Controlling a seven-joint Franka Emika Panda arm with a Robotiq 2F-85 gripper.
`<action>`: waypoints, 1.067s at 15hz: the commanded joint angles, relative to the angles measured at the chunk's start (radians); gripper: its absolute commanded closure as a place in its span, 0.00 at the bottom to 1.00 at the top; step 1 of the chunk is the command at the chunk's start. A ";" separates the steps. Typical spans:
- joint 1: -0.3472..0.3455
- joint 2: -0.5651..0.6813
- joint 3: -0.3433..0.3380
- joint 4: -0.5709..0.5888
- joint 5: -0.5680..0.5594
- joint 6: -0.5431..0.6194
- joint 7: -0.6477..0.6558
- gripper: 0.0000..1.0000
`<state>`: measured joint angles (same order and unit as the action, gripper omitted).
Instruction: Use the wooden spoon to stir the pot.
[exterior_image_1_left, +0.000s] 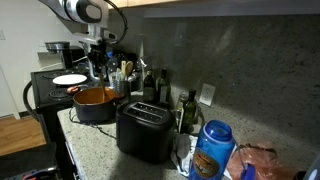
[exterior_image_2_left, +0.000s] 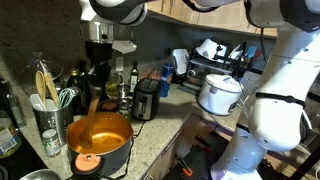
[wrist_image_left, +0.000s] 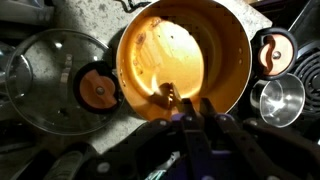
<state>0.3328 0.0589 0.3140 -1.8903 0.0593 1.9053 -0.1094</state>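
One relation decides the stir: where the pot's bowl lies from the jaws. Reading the wrist view from the left, a glass lid (wrist_image_left: 40, 75) lies flat on the surface, just beside the pot. Next comes the pot (wrist_image_left: 205, 45) itself, its orange inside open and filling the middle of the view, directly ahead of and below the gripper (wrist_image_left: 188, 112). A small steel cup (wrist_image_left: 279, 100) stands just off its right rim.

The jaws look drawn in narrow on the handle of the wooden spoon (wrist_image_left: 170, 93), though the contact itself sits in shadow. The spoon's long axis runs from the jaws forward and down into the bowl, and its tip seems to rest close to the near wall, not at the centre.

By my judgement the stir calls for a sweep away from that near wall and round the bowl, keeping the shaft off the rim. In an exterior view a black toaster (exterior_image_1_left: 143, 130) stands beside the pot, on its right.
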 joint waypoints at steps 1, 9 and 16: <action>-0.007 0.028 0.002 0.066 0.027 -0.130 -0.021 0.96; -0.010 0.079 -0.010 0.186 -0.024 -0.430 0.033 0.96; 0.029 0.063 -0.001 0.159 -0.229 -0.359 0.191 0.96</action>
<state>0.3430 0.1256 0.3059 -1.7362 -0.1041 1.5222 0.0146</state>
